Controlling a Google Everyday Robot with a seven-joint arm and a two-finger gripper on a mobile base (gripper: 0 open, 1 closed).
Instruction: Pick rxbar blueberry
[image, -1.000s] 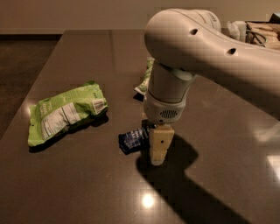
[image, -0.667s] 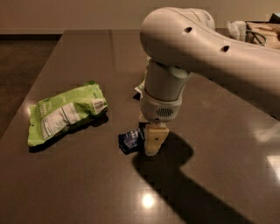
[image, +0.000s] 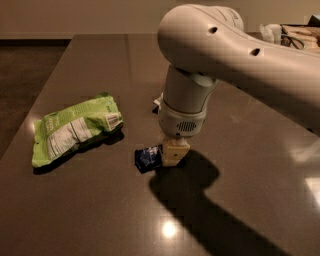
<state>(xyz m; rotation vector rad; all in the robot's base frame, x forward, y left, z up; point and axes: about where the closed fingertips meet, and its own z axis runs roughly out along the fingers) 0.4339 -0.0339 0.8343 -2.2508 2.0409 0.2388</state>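
Grasp step: my hand (image: 173, 154) low over tabletop (image: 100, 215), at right end of rxbar blueberry (image: 148, 158). Bar lies near centre, right of lime-green bag (image: 75, 127), apart from it. Hand open or clamped on bar: cannot tell, own bulk blocks contact. Next, I judge: lift straight up. Bar's right end hidden. Another package (image: 158, 101) beyond my wrist mostly covered.

Dim; the hand (image: 170, 158) low on the table (image: 75, 210) throws dark shadow (image: 197, 192).
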